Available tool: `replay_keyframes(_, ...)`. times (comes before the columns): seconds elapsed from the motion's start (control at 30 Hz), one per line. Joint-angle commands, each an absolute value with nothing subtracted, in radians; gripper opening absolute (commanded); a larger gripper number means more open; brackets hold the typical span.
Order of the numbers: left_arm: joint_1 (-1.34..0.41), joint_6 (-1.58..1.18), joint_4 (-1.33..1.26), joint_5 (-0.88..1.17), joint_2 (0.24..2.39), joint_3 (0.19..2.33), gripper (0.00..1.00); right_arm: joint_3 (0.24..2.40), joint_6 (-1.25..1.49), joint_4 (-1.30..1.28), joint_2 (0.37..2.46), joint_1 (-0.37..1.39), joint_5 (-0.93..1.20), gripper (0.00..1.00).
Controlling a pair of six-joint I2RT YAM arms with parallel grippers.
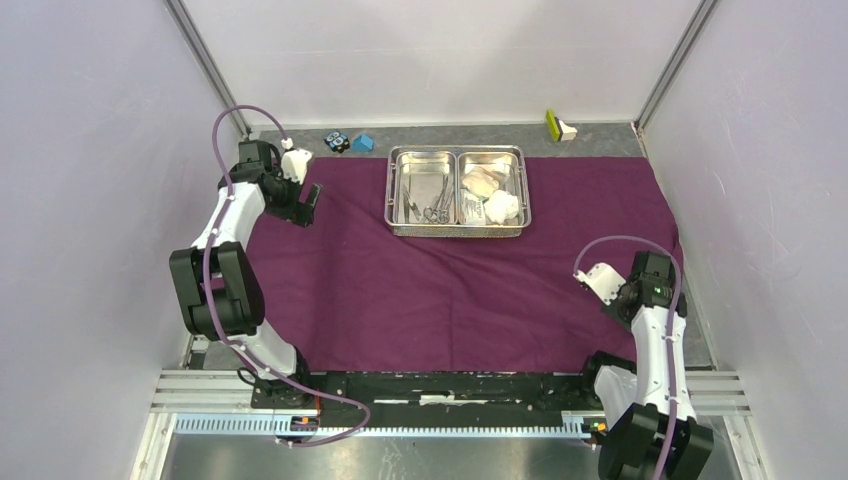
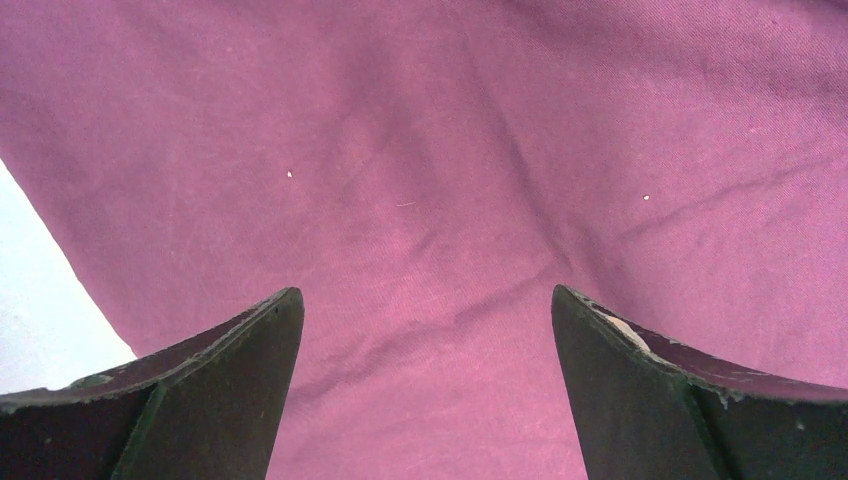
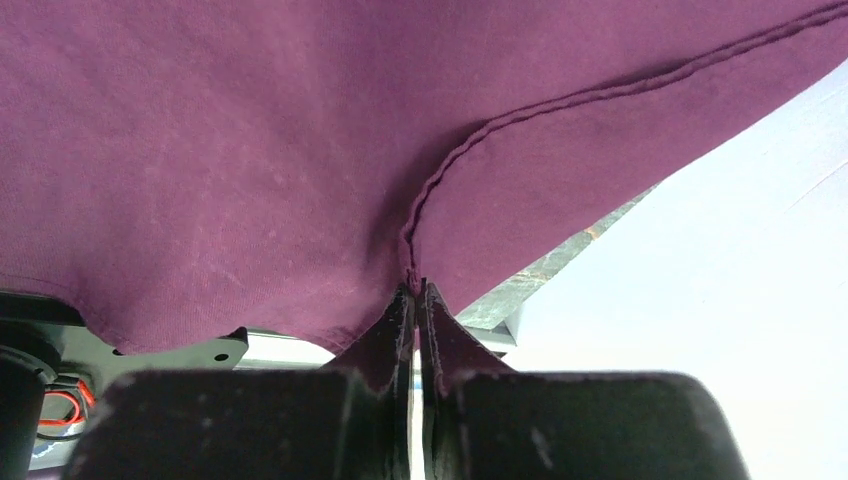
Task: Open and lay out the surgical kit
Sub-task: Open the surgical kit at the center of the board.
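Grey table [image 1: 470, 135], purple cloth [image 1: 450, 290] | left claw [image 2: 425, 294] wide apart, empty | right claw [image 3: 417, 288] pinched on cloth hem

A small booth, closed in by pale panels

Plain white back wall [image 1: 430, 50], with a left wall [image 1: 80, 200] and right wall [image 1: 770, 200] tinged lilac, meeting at slanted metal corner posts [image 1: 205, 60]. A grey speckled table [image 1: 470, 135] fills the floor of it, a ribbed aluminium rail [image 1: 450, 425] along the near edge. Light is even and soft, with faint shadows.
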State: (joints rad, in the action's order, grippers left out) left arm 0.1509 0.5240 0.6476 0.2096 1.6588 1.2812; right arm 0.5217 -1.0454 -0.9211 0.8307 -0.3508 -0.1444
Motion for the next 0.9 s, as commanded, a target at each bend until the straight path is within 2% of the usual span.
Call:
replay_keyframes(0.0,0.150,0.554,0.620,0.206,1.616,1.292,1.00,0.520,-1.058,-0.882,0.823,-0.374,-0.195,0.00)
replay_keyframes(0.27,0.150,0.556,0.620,0.244,1.604,1.310,1.00,0.542,-1.024,-0.792,0.769,-0.484,-0.374,0.00)
replay_keyframes(0.6,0.150,0.591,0.619,0.282,1.537,1.272,1.00,0.527,-1.114,-0.650,0.768,-0.691,-0.527,0.02)
replay_keyframes(0.7,0.150,0.599,0.614,0.290,1.513,1.256,1.00,0.508,-1.143,-0.622,0.761,-0.749,-0.546,0.06)
replay_keyframes(0.87,0.150,0.608,0.607,0.304,1.493,1.237,1.00,0.458,-1.175,-0.592,0.741,-0.800,-0.577,0.23)
